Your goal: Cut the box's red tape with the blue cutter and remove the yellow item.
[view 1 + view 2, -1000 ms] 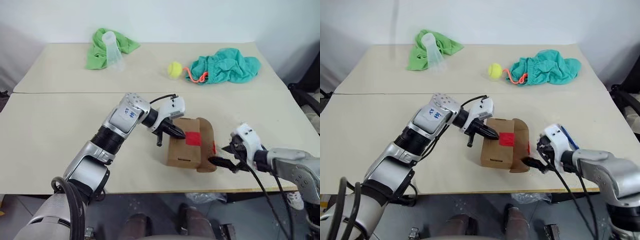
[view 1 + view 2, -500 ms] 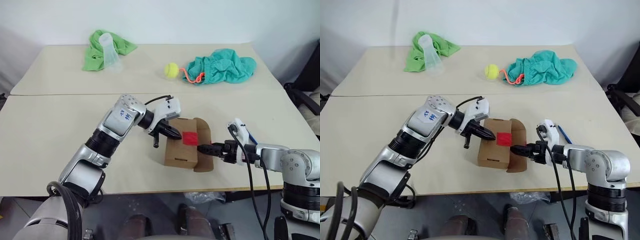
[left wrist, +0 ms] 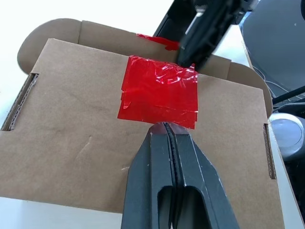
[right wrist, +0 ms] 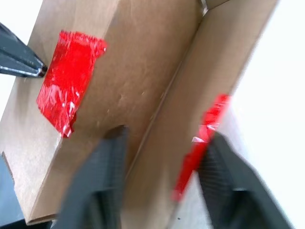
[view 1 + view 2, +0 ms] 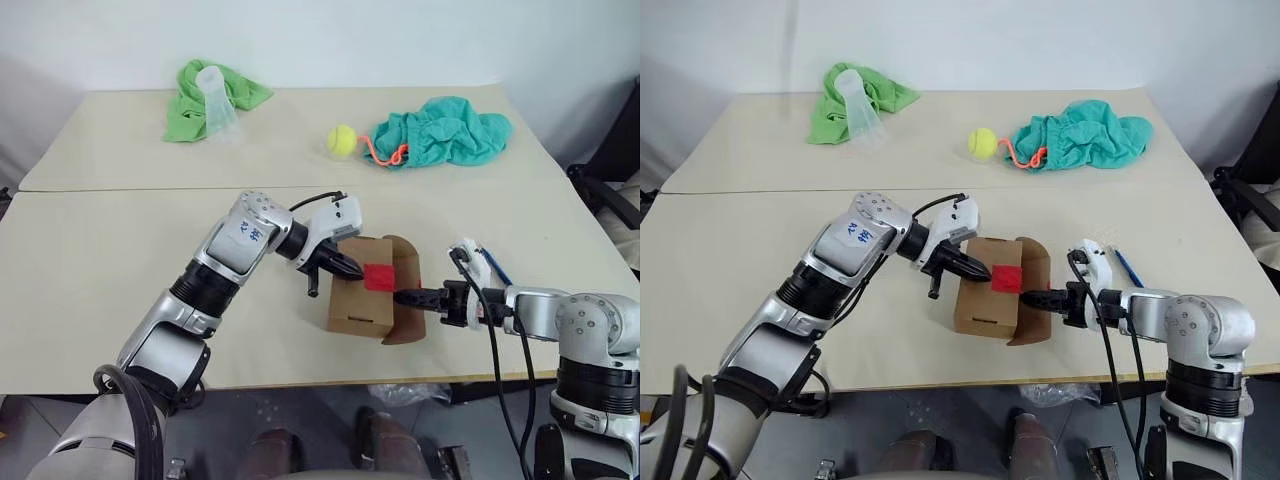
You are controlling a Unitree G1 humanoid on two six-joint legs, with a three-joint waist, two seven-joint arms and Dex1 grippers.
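since a second ago, right gripper (image 5: 1032, 297) swung in at the box (image 5: 985, 295) flap, fingers apart astride it, likely to lift. left gripper (image 3: 164, 131) closed, pinning the lid beside red tape (image 3: 158, 90).

You'll find just one marking: small blue handwriting on the silver-grey forearm casing of the left arm (image 5: 247, 232), too small to read. The brown corrugated cardboard box (image 5: 362, 303) carries no print.
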